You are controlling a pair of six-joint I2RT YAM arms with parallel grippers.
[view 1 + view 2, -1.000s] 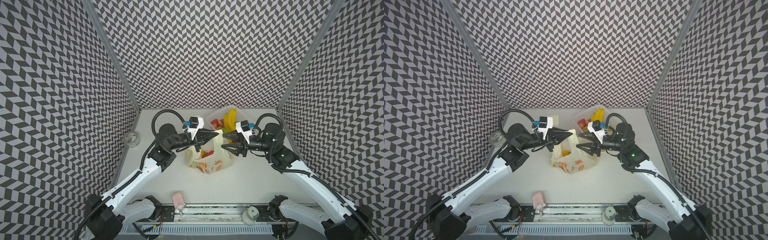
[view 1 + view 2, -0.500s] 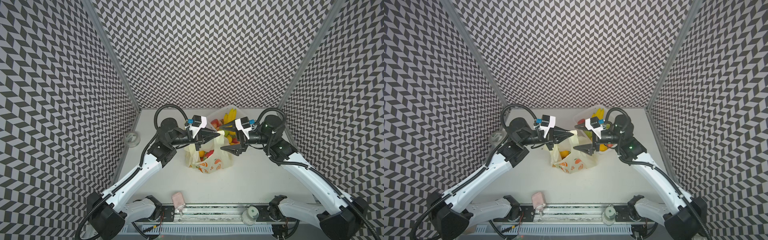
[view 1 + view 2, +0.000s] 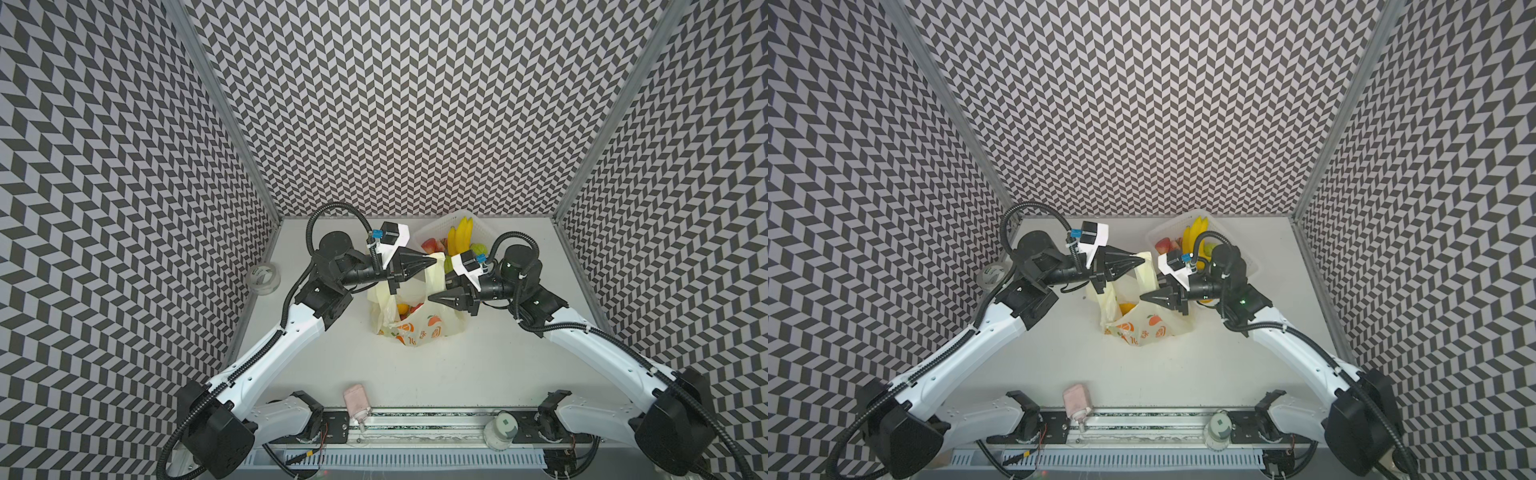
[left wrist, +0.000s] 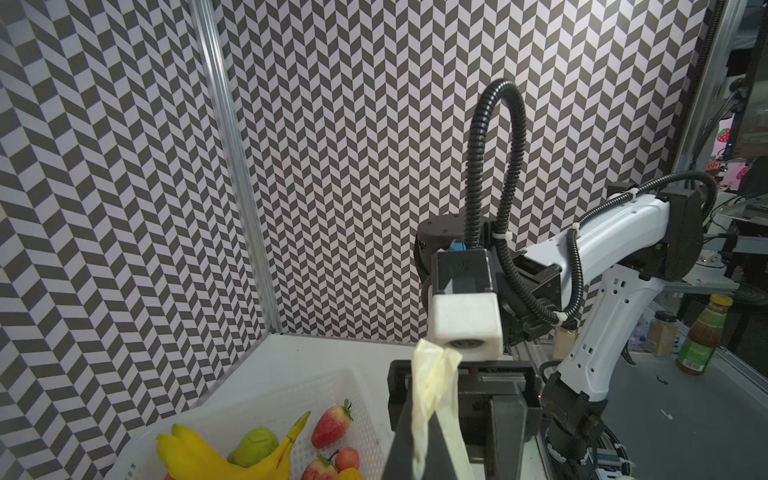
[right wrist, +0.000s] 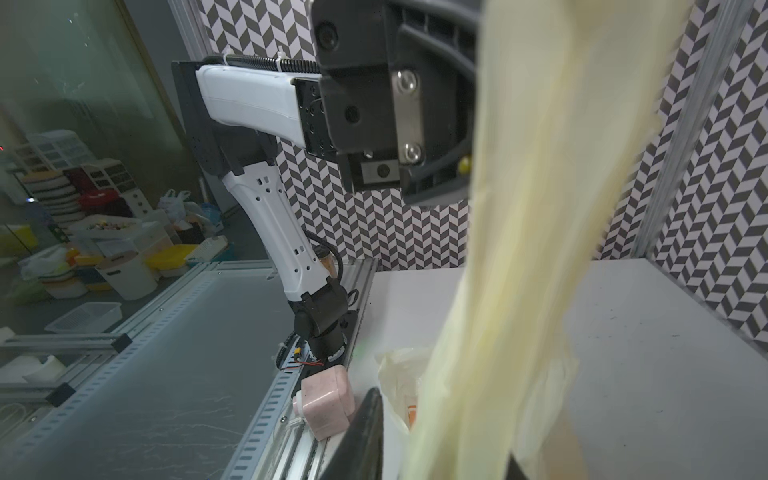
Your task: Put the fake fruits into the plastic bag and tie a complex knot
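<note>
Top views: in both, the plastic bag [image 3: 419,330] stands mouth-up on the surface [image 3: 498,374], its handle strip [image 3: 434,276] stretched up to the level, right-pointing left claw [image 3: 434,261]; the right claw [image 3: 431,298] points left, lower. Left wrist view: the claw clamps the strip. Right wrist view: the strip lies between narrowed fingers [image 5: 368,432]; I cannot tell if they grip.

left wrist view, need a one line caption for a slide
Left gripper pinching the pale-yellow bag handle, with a white basket of fake fruits nearby.
</note>
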